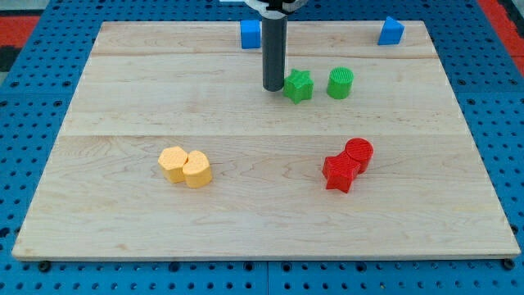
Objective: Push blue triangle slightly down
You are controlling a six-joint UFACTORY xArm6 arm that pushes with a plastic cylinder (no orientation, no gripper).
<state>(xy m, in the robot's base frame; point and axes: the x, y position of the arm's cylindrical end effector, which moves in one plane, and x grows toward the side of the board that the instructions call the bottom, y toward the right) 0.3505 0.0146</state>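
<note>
The blue triangle [390,31] sits at the view's top right corner of the wooden board [123,123]. My tip [273,87] is on the board near the top middle, far to the left of and below the triangle. It stands right beside the left side of a green star block [298,85]. A blue cube [250,34] sits just above and left of the rod, partly hidden by it.
A green cylinder [341,83] stands right of the green star. A red star [340,172] and red cylinder [359,152] touch at the lower right. Two yellow blocks [185,166] touch at the lower left. Blue pegboard surrounds the board.
</note>
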